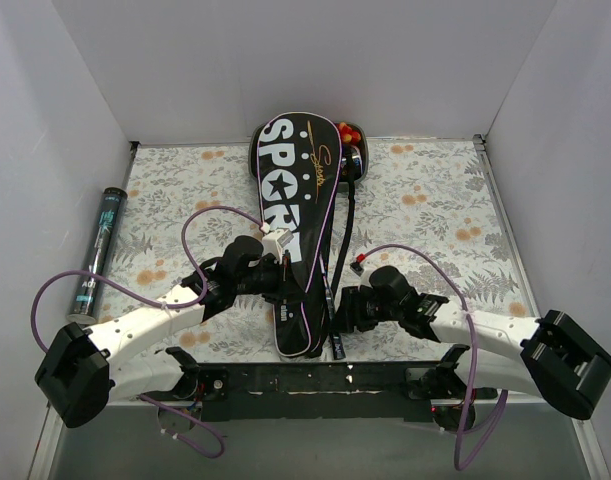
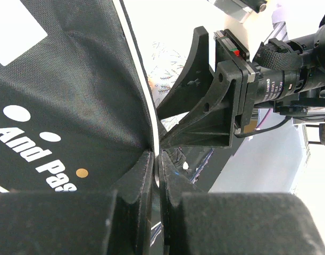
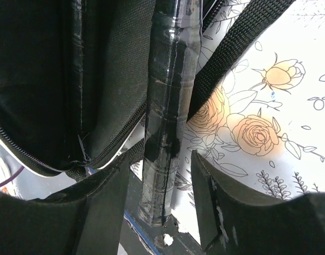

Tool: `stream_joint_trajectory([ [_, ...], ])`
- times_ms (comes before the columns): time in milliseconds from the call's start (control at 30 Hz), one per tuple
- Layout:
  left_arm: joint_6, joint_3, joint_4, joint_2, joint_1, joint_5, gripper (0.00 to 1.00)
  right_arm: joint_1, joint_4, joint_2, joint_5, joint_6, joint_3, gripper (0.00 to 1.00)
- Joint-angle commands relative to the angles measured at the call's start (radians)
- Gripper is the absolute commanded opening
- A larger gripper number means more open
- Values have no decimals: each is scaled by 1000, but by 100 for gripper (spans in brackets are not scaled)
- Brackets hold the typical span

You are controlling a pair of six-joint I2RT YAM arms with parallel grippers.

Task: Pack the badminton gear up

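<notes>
Centre frame: one cover; left gripper pinching its edge; right gripper spread around one racket handle.

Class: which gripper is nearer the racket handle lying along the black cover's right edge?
Right. The right gripper straddles the racket handle, jaws open on either side. The left gripper is shut on the edge of the cover, left of the handle.

White arms, black fingers, purple cables

Grey tray of colourful toy food sits at the far edge of the floral tablecloth
</notes>
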Motion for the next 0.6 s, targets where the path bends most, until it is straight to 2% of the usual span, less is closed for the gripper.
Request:
stream_joint_trajectory([
  [0, 4, 21, 20, -41, -5, 32, 0, 8, 84, 25, -10, 12, -15, 52],
  [67, 4, 21, 22, -41, -6, 32, 0, 9, 94, 36, -11, 13, -15, 48],
  [133, 4, 21, 22, -43, -5, 32, 0, 9, 103, 45, -16, 15, -16, 40],
  [367, 4, 12, 22, -41, -5, 40, 0, 12, 127, 57, -22, 18, -16, 30],
  [400, 4, 10, 23, -41, -5, 41, 0, 12, 132, 59, -22, 19, -16, 21],
  [467, 5, 3, 23, -41, -6, 47, 0, 12, 143, 65, -20, 22, -18, 12],
  [500, 5, 1, 25, -40, -5, 50, 0, 12, 147, 68, -22, 24, -16, 3],
  [567, 8, -8, 28, -38, -6, 59, 0, 12, 149, 70, -23, 26, -10, 1],
])
